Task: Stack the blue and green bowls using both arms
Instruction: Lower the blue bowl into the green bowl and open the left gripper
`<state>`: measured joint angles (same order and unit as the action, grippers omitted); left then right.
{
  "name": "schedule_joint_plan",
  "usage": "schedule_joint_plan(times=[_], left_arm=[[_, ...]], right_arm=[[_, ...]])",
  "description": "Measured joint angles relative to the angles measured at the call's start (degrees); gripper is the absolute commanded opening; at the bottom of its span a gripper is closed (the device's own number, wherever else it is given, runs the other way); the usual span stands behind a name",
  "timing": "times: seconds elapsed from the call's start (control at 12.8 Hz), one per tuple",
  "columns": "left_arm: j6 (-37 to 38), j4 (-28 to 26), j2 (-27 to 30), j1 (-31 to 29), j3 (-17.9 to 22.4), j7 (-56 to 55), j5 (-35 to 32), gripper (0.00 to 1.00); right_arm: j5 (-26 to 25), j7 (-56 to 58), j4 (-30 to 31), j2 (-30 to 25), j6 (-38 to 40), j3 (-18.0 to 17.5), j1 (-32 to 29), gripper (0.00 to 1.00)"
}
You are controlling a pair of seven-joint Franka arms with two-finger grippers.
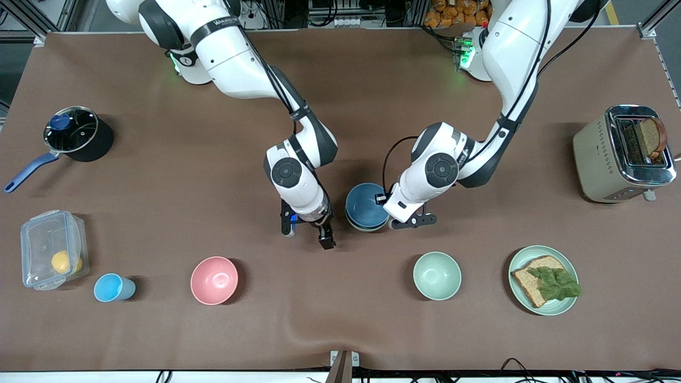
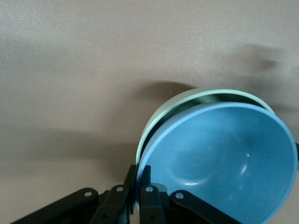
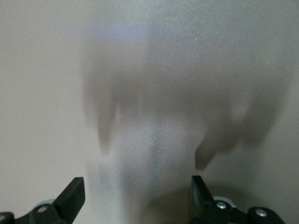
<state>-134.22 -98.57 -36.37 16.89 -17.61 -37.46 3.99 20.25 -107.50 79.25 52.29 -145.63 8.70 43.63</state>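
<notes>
The blue bowl (image 1: 366,204) sits nested in the green bowl (image 1: 367,228), of which only a thin rim shows under it, at the table's middle. In the left wrist view the blue bowl (image 2: 224,158) lies inside the green bowl's rim (image 2: 205,93). My left gripper (image 1: 390,219) is shut on the blue bowl's rim, one finger inside and one outside (image 2: 140,179). My right gripper (image 1: 307,234) is open and empty, low over bare table beside the bowls toward the right arm's end; its view (image 3: 136,196) shows only tablecloth.
A mint-green bowl (image 1: 437,275), a pink bowl (image 1: 214,280) and a light-blue cup (image 1: 113,287) lie nearer the front camera. A plate with bread (image 1: 544,279), a toaster (image 1: 622,154), a pot (image 1: 77,134) and a clear box (image 1: 52,249) stand toward the table's ends.
</notes>
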Motion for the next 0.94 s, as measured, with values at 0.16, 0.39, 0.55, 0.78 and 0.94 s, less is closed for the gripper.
schedule_joint_plan(times=[0.16, 0.39, 0.55, 0.78, 0.94], left_arm=[[-0.07, 1.21, -0.19, 0.01, 0.00, 0.00, 0.00, 0.00], [-0.07, 1.60, -0.86, 0.02, 0.00, 0.00, 0.00, 0.00], [-0.07, 1.84, -1.44, 0.03, 0.00, 0.00, 0.00, 0.00], [-0.07, 2.04, -1.52, 0.05, 0.00, 0.00, 0.00, 0.23], [-0.07, 2.14, -1.59, 0.06, 0.00, 0.00, 0.00, 0.91]], right_arm=[[0.00, 0.00, 0.00, 0.00, 0.00, 0.00, -0.02, 1.00], [0.00, 0.00, -0.06, 0.01, -0.05, -0.01, -0.03, 1.00], [0.00, -0.48, -0.17, 0.01, -0.05, -0.15, 0.08, 1.00], [0.00, -1.79, -0.19, 0.01, -0.04, -0.42, 0.81, 1.00], [0.00, -2.39, -0.19, 0.01, -0.04, -0.51, 1.28, 1.00]])
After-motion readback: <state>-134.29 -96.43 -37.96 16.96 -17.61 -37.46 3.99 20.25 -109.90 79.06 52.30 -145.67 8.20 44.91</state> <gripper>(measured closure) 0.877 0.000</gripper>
